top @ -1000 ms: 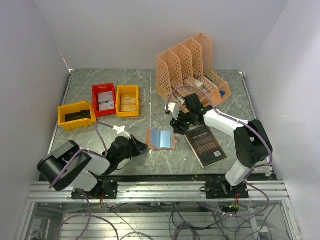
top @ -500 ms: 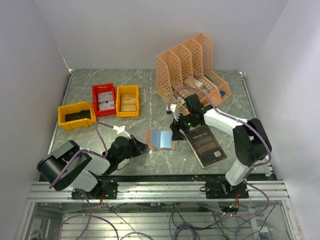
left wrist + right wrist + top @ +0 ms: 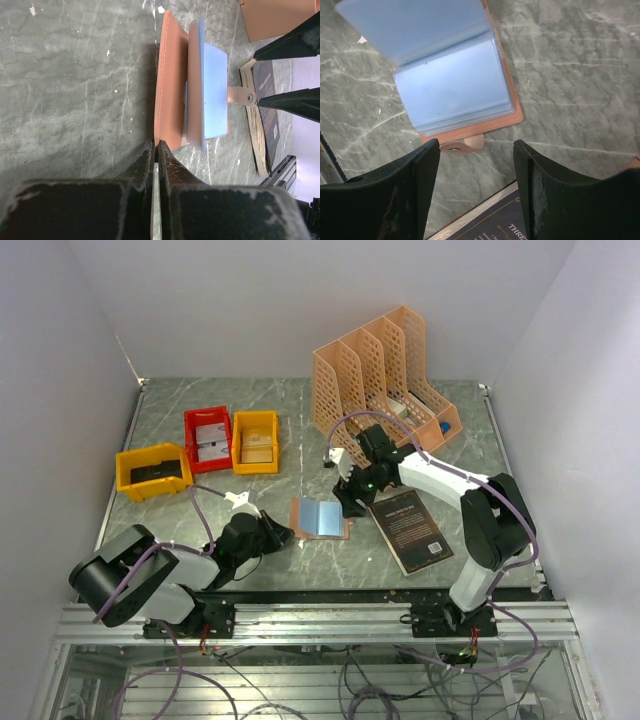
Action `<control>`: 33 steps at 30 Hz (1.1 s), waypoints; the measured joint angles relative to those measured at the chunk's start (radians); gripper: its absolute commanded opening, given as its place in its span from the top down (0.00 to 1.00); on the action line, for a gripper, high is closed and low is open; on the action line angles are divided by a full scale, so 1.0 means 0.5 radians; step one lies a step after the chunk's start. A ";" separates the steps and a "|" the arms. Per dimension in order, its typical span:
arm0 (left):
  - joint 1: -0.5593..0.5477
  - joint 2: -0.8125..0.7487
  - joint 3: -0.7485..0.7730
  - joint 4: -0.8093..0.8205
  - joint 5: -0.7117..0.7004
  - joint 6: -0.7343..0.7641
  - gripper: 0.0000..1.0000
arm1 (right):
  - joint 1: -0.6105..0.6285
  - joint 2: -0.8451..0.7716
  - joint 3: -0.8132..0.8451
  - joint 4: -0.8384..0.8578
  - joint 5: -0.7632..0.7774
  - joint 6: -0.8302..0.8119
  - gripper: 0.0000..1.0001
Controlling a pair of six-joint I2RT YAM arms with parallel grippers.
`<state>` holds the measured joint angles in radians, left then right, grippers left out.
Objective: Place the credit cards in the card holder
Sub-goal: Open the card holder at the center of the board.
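Note:
The card holder [image 3: 320, 517] lies open on the table, salmon cover [image 3: 170, 85] outside, pale blue sleeves [image 3: 452, 85] inside. My left gripper [image 3: 287, 534] is shut, its tips [image 3: 156, 146] pinched on the near corner of the cover's left flap. Just right of the holder, my right gripper [image 3: 345, 502] hangs open and empty [image 3: 476, 147], with the snap tab [image 3: 457, 146] between and just beyond its fingers. Pale grey credit cards [image 3: 210, 440] lie in the red bin, and tan ones [image 3: 258, 447] in the yellow bin beside it.
A black book [image 3: 410, 530] lies right of the holder, under the right arm. The peach lattice file organizer [image 3: 385, 375] stands behind it. Another yellow bin [image 3: 152, 470] with a dark item sits at the far left. Walls close in on the table.
My right gripper has moved slightly toward the near side of the table, and its jaws have changed width. The left gripper has stayed put and shut.

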<state>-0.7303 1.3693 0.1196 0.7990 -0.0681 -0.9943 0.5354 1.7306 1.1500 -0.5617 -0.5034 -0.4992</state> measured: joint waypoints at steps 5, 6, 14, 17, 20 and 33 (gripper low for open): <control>-0.002 -0.018 0.005 -0.040 -0.014 0.000 0.93 | 0.037 0.062 0.015 -0.085 0.018 -0.021 0.34; -0.002 -0.020 0.007 -0.049 -0.016 0.001 0.93 | 0.044 0.067 0.015 -0.099 0.014 -0.023 0.34; -0.014 -0.031 0.033 -0.086 -0.034 0.005 0.93 | 0.080 0.121 0.031 -0.099 0.129 0.021 0.59; -0.016 -0.039 0.036 -0.092 -0.034 0.005 0.93 | 0.080 0.146 0.031 -0.102 0.192 0.039 0.69; -0.019 -0.047 0.036 -0.098 -0.036 0.005 0.93 | 0.080 0.148 0.043 -0.121 0.224 0.040 0.92; -0.025 -0.011 0.114 -0.164 -0.036 0.026 0.59 | -0.027 0.032 0.098 -0.124 -0.039 0.088 1.00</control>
<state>-0.7429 1.3640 0.1764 0.7170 -0.0860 -0.9813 0.5220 1.7466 1.1992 -0.6235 -0.5228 -0.4553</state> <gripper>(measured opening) 0.279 0.058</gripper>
